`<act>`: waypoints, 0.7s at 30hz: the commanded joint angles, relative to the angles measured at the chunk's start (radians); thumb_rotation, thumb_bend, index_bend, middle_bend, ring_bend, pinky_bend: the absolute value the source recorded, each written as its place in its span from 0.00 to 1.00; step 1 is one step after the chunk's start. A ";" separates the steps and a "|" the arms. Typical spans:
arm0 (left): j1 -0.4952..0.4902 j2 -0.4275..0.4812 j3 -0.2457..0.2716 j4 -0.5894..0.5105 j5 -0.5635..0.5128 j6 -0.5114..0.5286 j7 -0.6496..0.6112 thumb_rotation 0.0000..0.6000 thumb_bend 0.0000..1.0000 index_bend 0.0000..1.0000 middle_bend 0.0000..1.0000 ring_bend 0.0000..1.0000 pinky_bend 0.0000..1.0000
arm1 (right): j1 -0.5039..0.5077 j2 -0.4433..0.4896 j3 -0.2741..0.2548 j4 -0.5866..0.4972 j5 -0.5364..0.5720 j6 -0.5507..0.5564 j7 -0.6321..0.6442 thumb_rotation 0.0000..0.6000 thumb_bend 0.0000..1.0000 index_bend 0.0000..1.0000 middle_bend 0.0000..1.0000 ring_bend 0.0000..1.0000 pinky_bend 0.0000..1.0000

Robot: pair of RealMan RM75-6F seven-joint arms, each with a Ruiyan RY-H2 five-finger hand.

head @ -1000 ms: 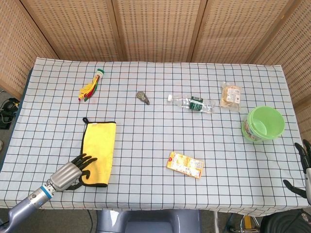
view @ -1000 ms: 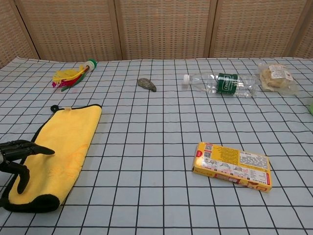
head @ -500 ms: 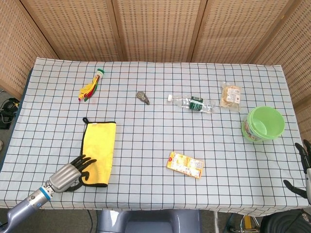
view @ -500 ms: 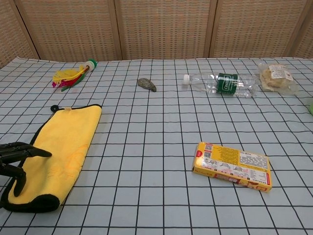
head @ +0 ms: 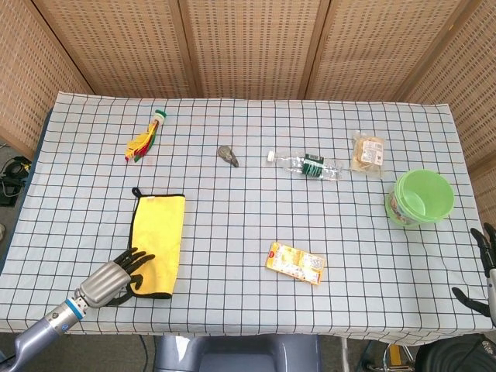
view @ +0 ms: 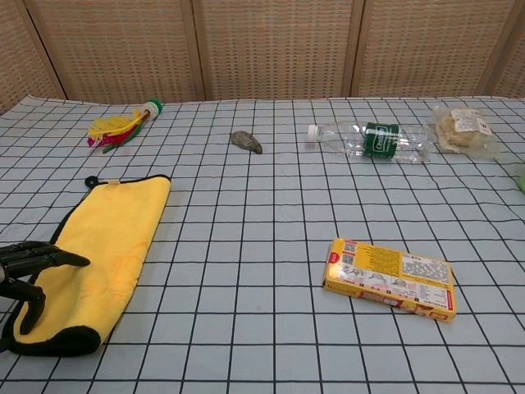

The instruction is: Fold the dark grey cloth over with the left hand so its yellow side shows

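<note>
Left hand [head: 116,277] at the near-left table edge, fingers spread and holding nothing, fingertips over the near-left corner of the cloth [head: 158,241], whether touching or just above not clear; cloth lying flat with yellow face up and only a dark rim showing, long axis running away from the robot, stretching ahead and slightly right of that hand. Judged from this: fold already made, the left hand by far the nearer. Further right, orange box [head: 294,263] mid-table, then right hand [head: 482,273] off the far-right edge, well apart from the cloth, fingers apart and empty.
</note>
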 commanded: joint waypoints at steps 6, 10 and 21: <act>-0.001 -0.002 -0.003 -0.002 0.001 0.001 -0.004 1.00 0.45 0.55 0.00 0.00 0.00 | 0.000 0.000 0.000 0.000 -0.001 0.000 0.003 1.00 0.00 0.00 0.00 0.00 0.00; -0.001 0.003 -0.001 -0.007 0.003 0.004 -0.009 1.00 0.45 0.55 0.00 0.00 0.00 | 0.000 0.000 0.000 0.000 -0.001 0.000 0.002 1.00 0.00 0.00 0.00 0.00 0.00; 0.008 0.028 0.010 -0.017 0.012 0.015 0.001 1.00 0.45 0.56 0.00 0.00 0.00 | 0.000 0.000 -0.002 -0.001 -0.004 0.001 -0.001 1.00 0.00 0.00 0.00 0.00 0.00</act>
